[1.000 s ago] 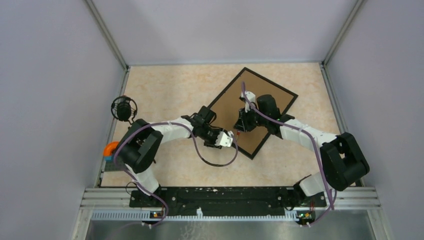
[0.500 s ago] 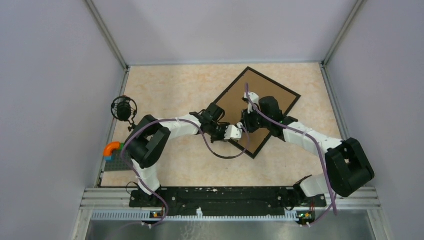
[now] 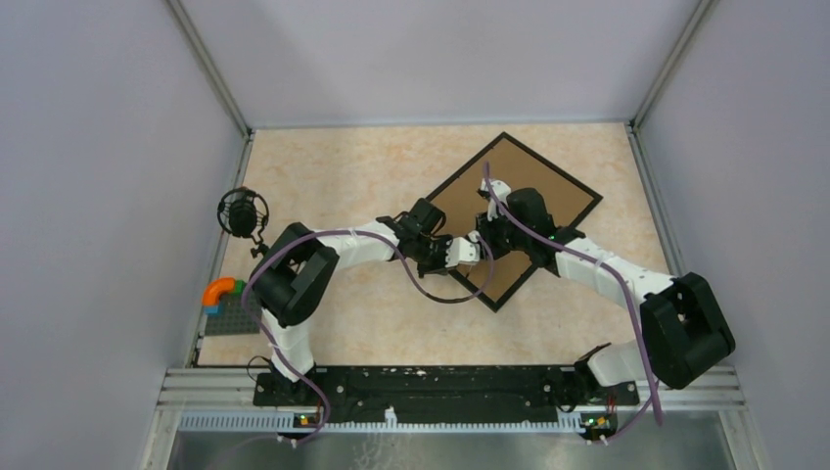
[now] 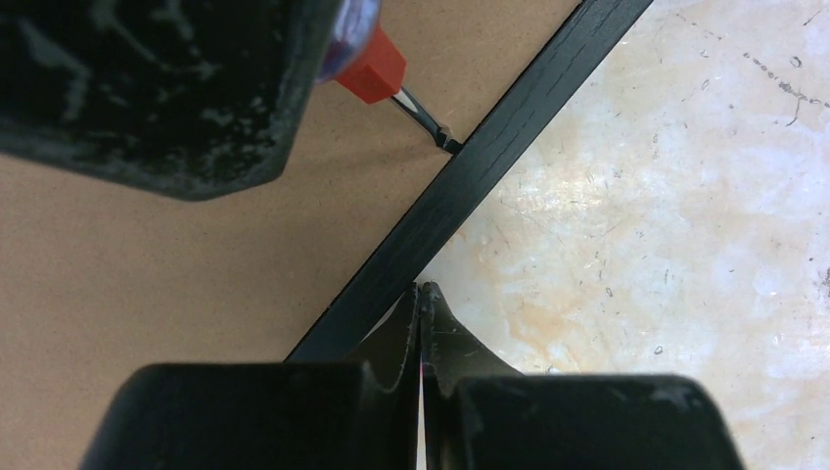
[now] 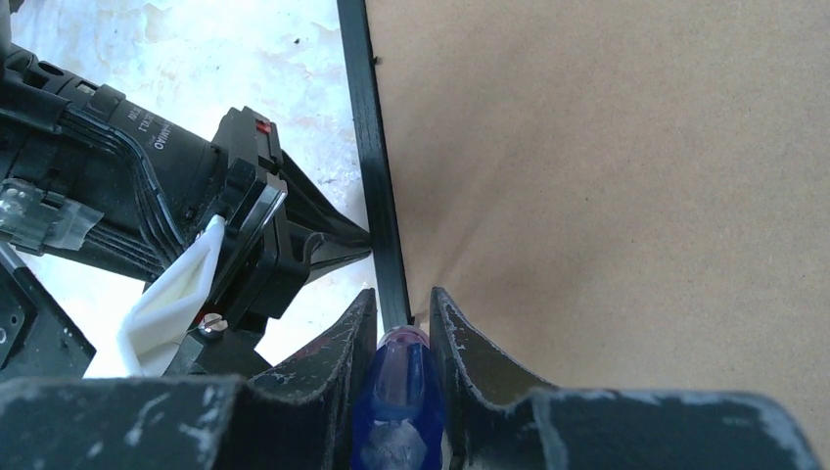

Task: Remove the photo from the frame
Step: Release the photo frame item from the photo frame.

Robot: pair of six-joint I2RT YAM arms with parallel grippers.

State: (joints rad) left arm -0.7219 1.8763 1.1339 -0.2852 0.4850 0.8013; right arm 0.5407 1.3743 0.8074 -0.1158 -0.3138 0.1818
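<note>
Frame (image 4: 456, 196) lying face down mid-table, turned diamond-wise; photo hiding under brown back, unseen. Left gripper (image 4: 421, 294) pinching shut on nothing, tips touching outer side of left-near rail. Right gripper (image 5: 401, 304) clamping screwdriver (image 5: 399, 392), tip digging at same rail's inner side, a little further along.

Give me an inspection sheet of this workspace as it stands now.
Surface: beige marbled tabletop, lightly scuffed.
Job's things: frame lies back up, brown backing board in place; photo not seen.
Clutter: black round device and orange arch block on a grey plate, left edge.
Grippers: left gripper shut, empty, tips at the frame's outer edge; right gripper shut on a screwdriver, its tip at the rim's inner edge.
Cables: purple cable along each arm, the left one looping low.
Surroundings: grey walls, black base rail.
</note>
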